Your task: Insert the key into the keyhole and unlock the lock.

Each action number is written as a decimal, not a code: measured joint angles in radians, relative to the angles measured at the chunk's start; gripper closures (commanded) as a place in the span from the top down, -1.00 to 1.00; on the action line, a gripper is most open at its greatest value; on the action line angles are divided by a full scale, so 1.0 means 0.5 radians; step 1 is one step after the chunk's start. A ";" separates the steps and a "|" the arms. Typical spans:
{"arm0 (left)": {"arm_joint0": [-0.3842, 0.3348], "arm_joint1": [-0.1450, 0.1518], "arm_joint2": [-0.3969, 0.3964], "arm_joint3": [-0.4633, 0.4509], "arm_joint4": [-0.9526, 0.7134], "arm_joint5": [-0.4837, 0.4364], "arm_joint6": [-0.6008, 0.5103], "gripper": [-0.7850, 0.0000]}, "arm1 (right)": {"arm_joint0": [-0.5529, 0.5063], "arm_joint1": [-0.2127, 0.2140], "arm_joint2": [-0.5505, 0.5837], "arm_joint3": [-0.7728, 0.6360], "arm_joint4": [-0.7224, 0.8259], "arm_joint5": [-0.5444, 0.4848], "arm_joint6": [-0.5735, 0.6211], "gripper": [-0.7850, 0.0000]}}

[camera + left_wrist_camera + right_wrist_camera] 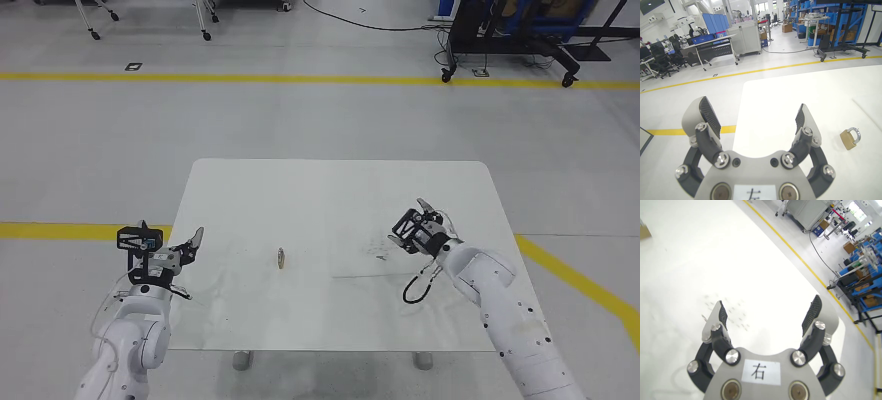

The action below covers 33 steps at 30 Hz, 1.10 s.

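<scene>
Key (381,257), thin and flat, could skid, I fear, under my right pincer (770,311), gaping empty like the left pincer (755,113).

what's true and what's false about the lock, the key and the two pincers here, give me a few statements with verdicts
1. The padlock lies on the table between the two arms. True.
2. The left pincer is shut on the padlock. False: it is open and empty, apart from the padlock.
3. The key is already in the keyhole. False: it lies on the table, apart from the padlock and nearer the right pincer.
4. The right pincer is open and holds nothing. True.
</scene>
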 measured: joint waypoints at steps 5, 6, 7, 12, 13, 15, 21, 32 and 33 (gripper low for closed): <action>0.000 0.000 0.000 0.000 0.000 0.000 0.000 1.00 | 0.115 0.016 -0.078 0.131 -0.297 -0.148 -0.196 0.13; 0.000 0.000 0.000 0.000 0.000 0.000 0.000 1.00 | 0.137 0.020 -0.084 0.153 -0.294 -0.232 -0.252 0.14; 0.000 0.000 0.000 0.000 0.000 0.000 0.000 1.00 | 0.153 0.025 -0.085 0.169 -0.301 -0.292 -0.291 0.15; 0.000 0.000 0.000 0.000 0.000 0.000 0.000 1.00 | 0.214 0.049 -0.151 0.233 -0.421 -0.581 -0.496 0.59; 0.000 0.000 0.000 0.000 0.000 0.000 0.000 1.00 | 0.223 0.053 -0.160 0.246 -0.442 -0.614 -0.533 0.57; 0.000 0.000 0.000 0.000 0.000 0.000 0.000 1.00 | 0.237 0.065 -0.176 0.273 -0.482 -0.680 -0.635 0.77; 0.000 0.000 0.000 0.000 0.000 0.000 0.000 1.00 | 0.309 0.075 -0.202 0.419 -0.485 -0.797 -0.696 0.30; 0.000 0.000 0.000 0.000 0.000 0.000 0.000 1.00 | 0.490 0.070 -0.330 0.709 -0.407 -0.993 -0.837 -0.36; 0.000 0.000 0.000 0.000 0.000 0.000 0.000 1.00 | 0.503 0.068 -0.341 0.731 -0.399 -0.993 -0.837 -0.45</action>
